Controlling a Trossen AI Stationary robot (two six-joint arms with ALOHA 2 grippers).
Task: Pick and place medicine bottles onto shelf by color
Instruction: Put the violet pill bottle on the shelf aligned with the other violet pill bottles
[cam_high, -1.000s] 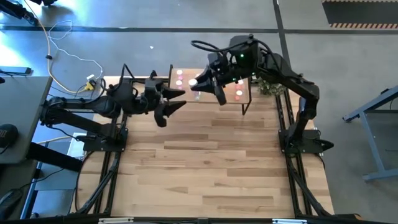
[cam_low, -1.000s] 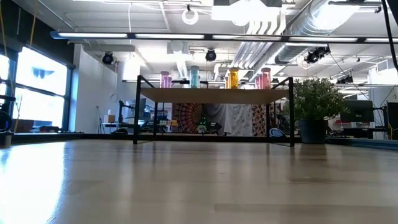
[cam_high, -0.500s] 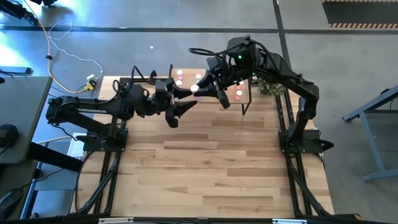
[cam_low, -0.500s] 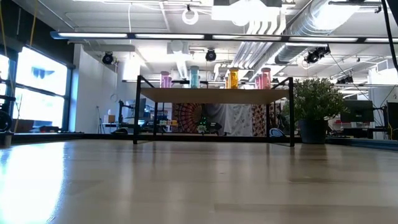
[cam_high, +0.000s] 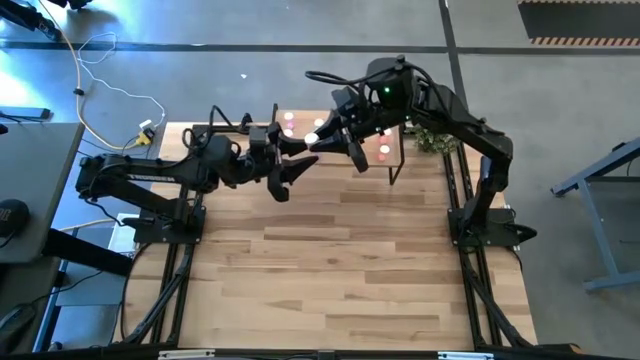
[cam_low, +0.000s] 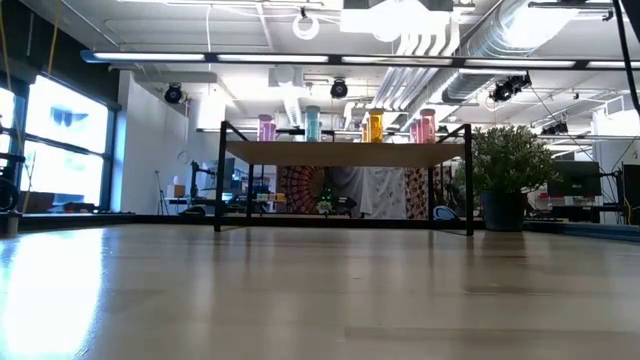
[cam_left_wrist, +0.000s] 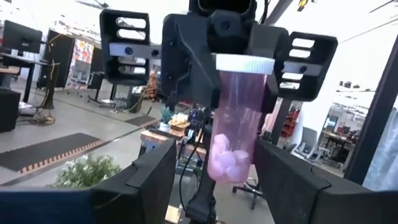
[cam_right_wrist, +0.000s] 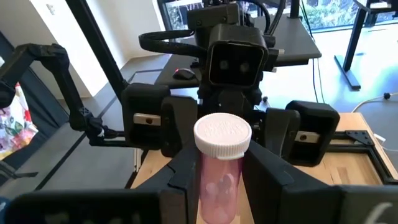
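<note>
A pink medicine bottle (cam_left_wrist: 239, 118) with a white cap (cam_high: 312, 138) is held in the air by my right gripper (cam_high: 327, 141), just in front of the shelf (cam_high: 395, 135). My left gripper (cam_high: 304, 153) is open and faces the right one. Its fingers (cam_left_wrist: 155, 177) stand on either side of the bottle's lower end. The right wrist view shows the bottle (cam_right_wrist: 221, 168) between my right gripper's fingers (cam_right_wrist: 222, 183). Pink (cam_low: 266, 127), pale green (cam_low: 313, 124), orange (cam_low: 375, 126) and salmon (cam_low: 425, 125) bottles stand upright on the shelf board (cam_low: 345, 153). My right gripper pinches the pink bottle's body (cam_right_wrist: 217, 177) just below the cap, between its two fingers (cam_right_wrist: 185, 174). The fingers reach from the table's right side toward the left. The bottle stands upright, cap up, lifted clear of the table.
A small potted plant (cam_high: 430, 140) stands at the shelf's right end and also shows in the low view (cam_low: 505, 170). The wooden tabletop (cam_high: 330, 260) stretches toward the near edge. Cables and a desk lie beyond the table's left side.
My left gripper has gone toward the table's right and far edge, up to the pink bottle in my right gripper, and its open fingers now flank the bottle. My right gripper has kept its hold and stayed almost in place.
</note>
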